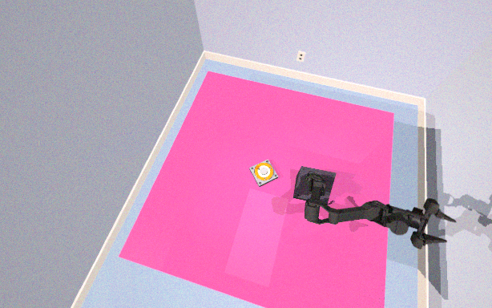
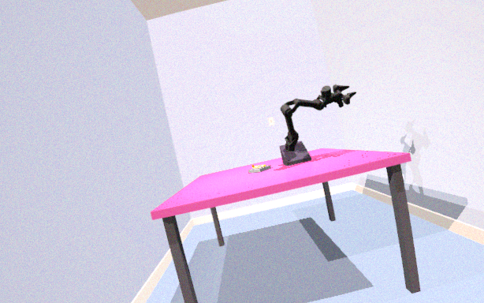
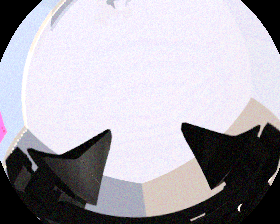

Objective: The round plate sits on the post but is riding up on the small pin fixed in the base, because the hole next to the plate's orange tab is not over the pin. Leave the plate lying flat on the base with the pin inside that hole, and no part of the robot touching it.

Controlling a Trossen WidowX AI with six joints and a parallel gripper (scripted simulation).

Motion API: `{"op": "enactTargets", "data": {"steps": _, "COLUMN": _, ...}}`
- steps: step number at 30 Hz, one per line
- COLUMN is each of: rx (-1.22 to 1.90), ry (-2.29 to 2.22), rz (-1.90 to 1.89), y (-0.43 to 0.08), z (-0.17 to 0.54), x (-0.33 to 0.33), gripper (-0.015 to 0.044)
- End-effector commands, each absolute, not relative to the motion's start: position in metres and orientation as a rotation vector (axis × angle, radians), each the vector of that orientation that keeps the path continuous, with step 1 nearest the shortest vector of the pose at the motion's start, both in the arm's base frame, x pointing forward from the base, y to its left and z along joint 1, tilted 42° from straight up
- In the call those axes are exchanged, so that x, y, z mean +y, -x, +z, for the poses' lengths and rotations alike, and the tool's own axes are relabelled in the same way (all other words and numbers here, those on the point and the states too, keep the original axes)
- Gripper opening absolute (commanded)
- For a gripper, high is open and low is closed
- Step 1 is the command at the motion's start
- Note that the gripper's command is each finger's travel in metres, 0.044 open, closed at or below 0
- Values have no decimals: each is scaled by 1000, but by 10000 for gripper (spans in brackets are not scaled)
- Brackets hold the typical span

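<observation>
The round plate is an orange ring with a white middle, and it sits around the pale post on the square grey base. A darker orange patch at the plate's upper left in the top camera looks like the tab. The pin, the hole and the plate's tilt are too small to make out. My gripper is open and empty, high up and far to the right of the plate, pointing away from it. The wrist view does not show the plate or base.
The base lies on the pink table, left of the arm's dark mount. The arm reaches from the mount to the right, past the table's right edge in the top view. Walls stand around the table.
</observation>
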State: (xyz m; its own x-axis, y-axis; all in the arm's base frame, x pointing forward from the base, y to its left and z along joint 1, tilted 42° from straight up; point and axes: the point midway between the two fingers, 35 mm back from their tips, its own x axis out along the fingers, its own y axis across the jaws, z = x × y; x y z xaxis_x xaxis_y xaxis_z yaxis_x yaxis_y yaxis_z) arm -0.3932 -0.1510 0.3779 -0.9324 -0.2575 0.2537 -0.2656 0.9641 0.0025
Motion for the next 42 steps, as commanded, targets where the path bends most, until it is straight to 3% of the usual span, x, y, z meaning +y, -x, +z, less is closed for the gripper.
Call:
{"op": "enactTargets", "data": {"steps": 1, "rx": -2859, "ry": -395, "rz": 44, "y": 392, "z": 378, "x": -154, "gripper": 374}}
{"op": "enactTargets", "data": {"steps": 10, "rx": -2806, "ry": -804, "rz": -379, "y": 347, "z": 343, "x": -262, "gripper": 138}}
{"op": "enactTargets", "data": {"steps": 15, "rx": -2542, "ry": -1197, "rz": -827, "y": 282, "z": 302, "x": -347, "gripper": 6}}
{"op": "enactTargets", "data": {"steps": 19, "rx": -2384, "ry": -1358, "rz": -1013, "y": 242, "z": 277, "x": -376, "gripper": 0}}
{"op": "enactTargets", "data": {"steps": 27, "rx": -1725, "ry": -1659, "rz": -1393, "y": 124, "z": 219, "x": -435, "gripper": 0}}
{"op": "enactTargets", "data": {"steps": 30, "rx": -1344, "ry": -1734, "rz": -1489, "y": 59, "z": 193, "x": -447, "gripper": 0}}
{"op": "enactTargets", "data": {"steps": 34, "rx": -1013, "ry": -1771, "rz": -1511, "y": 4, "z": 170, "x": -448, "gripper": 0}}
{"op": "enactTargets", "data": {"steps": 40, "rx": -273, "ry": -1731, "rz": -1407, "y": -121, "z": 122, "x": -419, "gripper": 0}}
{"op": "enactTargets", "data": {"steps": 42, "rx": -188, "ry": -1716, "rz": -1381, "y": -135, "z": 117, "x": -412, "gripper": 0}}
